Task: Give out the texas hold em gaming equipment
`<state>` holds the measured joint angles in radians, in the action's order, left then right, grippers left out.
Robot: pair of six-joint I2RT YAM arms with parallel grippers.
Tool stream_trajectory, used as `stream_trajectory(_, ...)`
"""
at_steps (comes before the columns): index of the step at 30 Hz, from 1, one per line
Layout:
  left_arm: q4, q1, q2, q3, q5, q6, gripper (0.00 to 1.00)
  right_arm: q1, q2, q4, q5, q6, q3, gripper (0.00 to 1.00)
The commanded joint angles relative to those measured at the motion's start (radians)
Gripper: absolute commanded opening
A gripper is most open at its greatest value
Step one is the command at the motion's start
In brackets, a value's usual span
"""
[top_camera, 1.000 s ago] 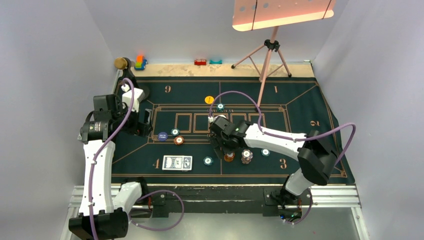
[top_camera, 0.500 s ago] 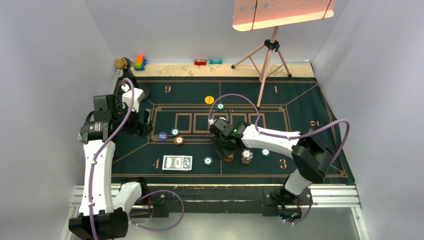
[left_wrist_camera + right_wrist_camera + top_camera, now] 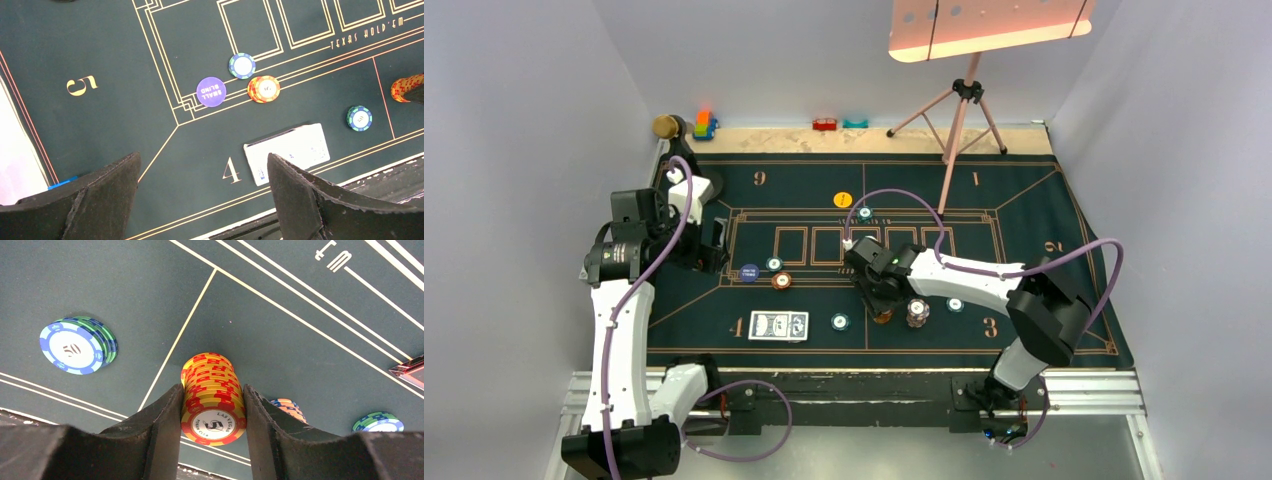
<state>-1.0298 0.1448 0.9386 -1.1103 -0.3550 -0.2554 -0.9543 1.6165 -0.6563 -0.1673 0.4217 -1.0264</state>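
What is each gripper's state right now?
Left gripper: open, holding nothing.
Right gripper: closed on the orange chip stack.

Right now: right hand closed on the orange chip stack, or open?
Closed. The right hand has both fingers flush against the sides of the orange chip stack, no gap.

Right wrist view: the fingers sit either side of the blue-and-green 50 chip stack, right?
No. In the right wrist view the fingers sit either side of the orange-and-yellow chip stack; the blue-and-green 50 chips lie apart, untouched.
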Motion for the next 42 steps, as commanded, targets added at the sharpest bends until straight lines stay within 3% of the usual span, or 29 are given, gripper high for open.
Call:
stream_trajectory(1, 0.011, 0.008, -0.006, -0.02, 0.003, -0.023, 1.0, 0.005, -0.035, -0.005, -0.008, -0.003, -0.018, 0.36)
stream_trajectory(7, 0.011, 0.009, -0.007, -0.02, 0.002, -0.023, 1.0, 0.008, -0.058, -0.038, -0.013, -0.009, -0.055, 0.28)
stream_trajectory(13, 0.013, 0.009, -0.007, -0.019, 0.004, -0.025, 1.0, 0.035, -0.085, -0.084, -0.017, -0.034, -0.131, 0.26)
stream_trajectory(19, 0.01, 0.007, -0.007, -0.017, 0.01, -0.03, 1.0, 0.139, -0.066, -0.08, -0.018, -0.082, -0.213, 0.23)
stream_trajectory(27, 0.014, 0.009, 0.003, -0.01, 0.007, -0.021, 1.0, 0.343, 0.185, -0.045, -0.021, -0.127, -0.495, 0.21)
stream_trajectory(33, 0.017, 0.008, 0.001, -0.006, 0.007, -0.024, 1.0, 0.416, 0.406, -0.062, -0.036, -0.122, -0.738, 0.2)
stream_trajectory(42, 0.018, 0.008, -0.009, 0.003, 0.015, -0.035, 1.0, 0.482, 0.578, -0.065, -0.043, -0.134, -0.884, 0.2)
